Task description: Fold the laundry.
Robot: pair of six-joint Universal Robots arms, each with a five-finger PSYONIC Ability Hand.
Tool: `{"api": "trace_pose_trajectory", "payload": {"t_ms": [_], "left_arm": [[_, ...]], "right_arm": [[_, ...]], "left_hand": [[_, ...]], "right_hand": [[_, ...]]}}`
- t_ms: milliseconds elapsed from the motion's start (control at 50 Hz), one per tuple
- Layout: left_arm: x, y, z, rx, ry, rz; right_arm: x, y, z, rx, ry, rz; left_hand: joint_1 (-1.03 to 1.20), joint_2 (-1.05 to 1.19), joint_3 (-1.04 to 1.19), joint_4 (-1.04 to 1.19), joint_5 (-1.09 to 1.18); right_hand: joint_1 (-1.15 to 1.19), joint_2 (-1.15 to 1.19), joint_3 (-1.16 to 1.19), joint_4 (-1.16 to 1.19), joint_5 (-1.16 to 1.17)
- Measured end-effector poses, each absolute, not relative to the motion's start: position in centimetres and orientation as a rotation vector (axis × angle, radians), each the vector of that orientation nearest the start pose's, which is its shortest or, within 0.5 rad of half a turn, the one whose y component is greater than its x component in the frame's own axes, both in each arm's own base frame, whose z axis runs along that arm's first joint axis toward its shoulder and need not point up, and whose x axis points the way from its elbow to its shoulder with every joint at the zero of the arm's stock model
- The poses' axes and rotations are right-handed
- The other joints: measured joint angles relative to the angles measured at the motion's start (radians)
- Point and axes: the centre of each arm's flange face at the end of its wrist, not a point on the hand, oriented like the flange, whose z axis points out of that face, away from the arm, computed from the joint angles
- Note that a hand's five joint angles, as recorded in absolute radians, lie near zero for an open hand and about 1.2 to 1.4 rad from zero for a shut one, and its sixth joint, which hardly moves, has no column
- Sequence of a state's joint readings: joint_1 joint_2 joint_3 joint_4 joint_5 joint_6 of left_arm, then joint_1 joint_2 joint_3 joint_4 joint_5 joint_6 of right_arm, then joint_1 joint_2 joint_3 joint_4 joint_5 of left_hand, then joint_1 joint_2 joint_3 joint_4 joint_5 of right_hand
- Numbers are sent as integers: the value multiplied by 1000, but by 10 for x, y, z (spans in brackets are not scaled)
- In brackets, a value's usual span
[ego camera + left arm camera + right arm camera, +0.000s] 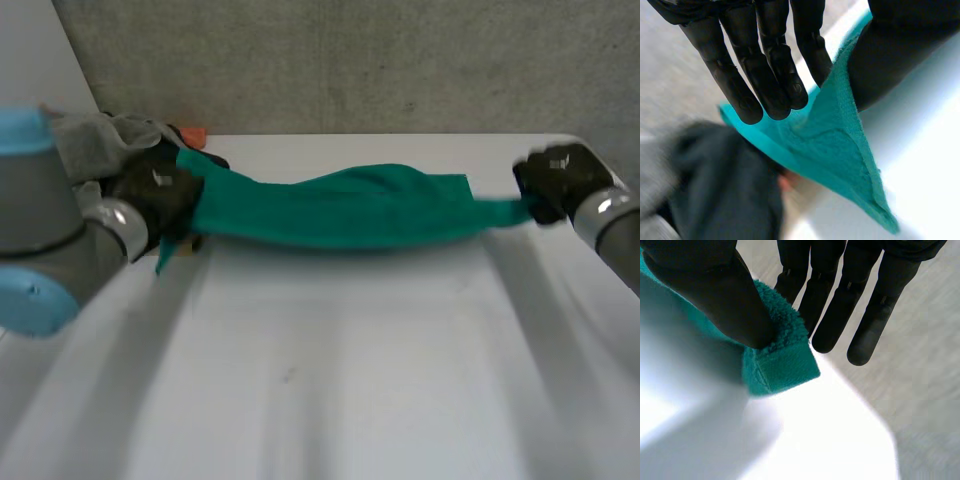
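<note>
A green towel hangs stretched above the far half of the white desk, sagging slightly, running from 9 to 3 o'clock. The left hand pinches one end between thumb and straight fingers; the right hand clamps the other corner under its thumb. At 10 o'clock, just behind the left hand, lies a pile of grey clothes with something orange beside it.

A white table stands before a rough grey concrete wall, a paler panel beside it.
</note>
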State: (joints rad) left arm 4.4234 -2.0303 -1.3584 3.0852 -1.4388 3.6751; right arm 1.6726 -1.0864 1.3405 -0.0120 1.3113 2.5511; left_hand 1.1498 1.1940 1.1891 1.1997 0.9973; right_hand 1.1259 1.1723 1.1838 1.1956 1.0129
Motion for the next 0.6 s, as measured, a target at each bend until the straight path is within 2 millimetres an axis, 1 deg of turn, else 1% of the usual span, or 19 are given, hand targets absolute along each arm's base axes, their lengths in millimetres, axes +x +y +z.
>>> {"api": "trace_pose_trajectory", "payload": {"t_ms": [60,100,140,160,200,220,280,320,360,440,460,480,500,520,560,600], "left_arm": [[-241,-293,194,1208,2270,-1680],[-238,-271,188,1283,2297,-1560],[-236,-254,186,1341,2318,-1467],[-234,-239,186,1387,2338,-1394],[-232,-223,187,1442,2362,-1314],[-231,-210,188,1490,2378,-1250],[-230,-190,190,1590,2404,-1123],[-230,-185,189,1642,2403,-1063],[-232,-189,187,1666,2388,-1038],[-236,-207,182,1660,2341,-1051],[-240,-220,181,1638,2311,-1082],[-243,-228,181,1621,2292,-1107],[-244,-232,181,1614,2285,-1117],[-249,-244,181,1585,2256,-1164],[-255,-259,182,1554,2221,-1225],[-264,-277,183,1514,2174,-1310]], "right_arm": [[181,-350,199,-1213,2420,-1811],[169,-330,196,-1319,2518,-1623],[160,-314,196,-1403,2576,-1471],[153,-300,197,-1473,2607,-1355],[146,-285,198,-1561,2622,-1240],[141,-275,200,-1640,2619,-1165],[135,-261,202,-1778,2587,-1092],[133,-258,200,-1838,2565,-1086],[134,-259,198,-1854,2555,-1099],[138,-269,192,-1829,2555,-1147],[140,-277,189,-1791,2562,-1190],[143,-282,187,-1761,2566,-1223],[143,-284,187,-1750,2568,-1235],[146,-293,185,-1700,2573,-1291],[150,-303,184,-1640,2574,-1367],[156,-318,184,-1560,2560,-1489]], "left_hand": [[0,0,0,0,0],[0,0,0,0,0],[0,0,0,0,0],[0,0,0,0,0],[0,0,0,0,0],[0,0,0,0,0],[0,0,0,0,0],[0,0,0,0,0],[0,0,0,0,0],[0,0,0,0,0],[0,0,0,0,0],[0,0,0,0,0],[0,0,0,0,0],[0,0,0,0,0],[0,0,0,0,0],[0,0,0,0,0]], "right_hand": [[0,0,0,0,0],[0,0,0,0,0],[0,0,0,0,0],[0,0,0,0,0],[0,0,0,0,0],[0,0,0,0,0],[0,0,0,0,0],[0,0,0,0,0],[0,0,0,0,0],[0,0,0,0,0],[0,0,0,0,0],[0,0,0,0,0],[0,0,0,0,0],[0,0,0,0,0],[0,0,0,0,0],[0,0,0,0,0]]}}
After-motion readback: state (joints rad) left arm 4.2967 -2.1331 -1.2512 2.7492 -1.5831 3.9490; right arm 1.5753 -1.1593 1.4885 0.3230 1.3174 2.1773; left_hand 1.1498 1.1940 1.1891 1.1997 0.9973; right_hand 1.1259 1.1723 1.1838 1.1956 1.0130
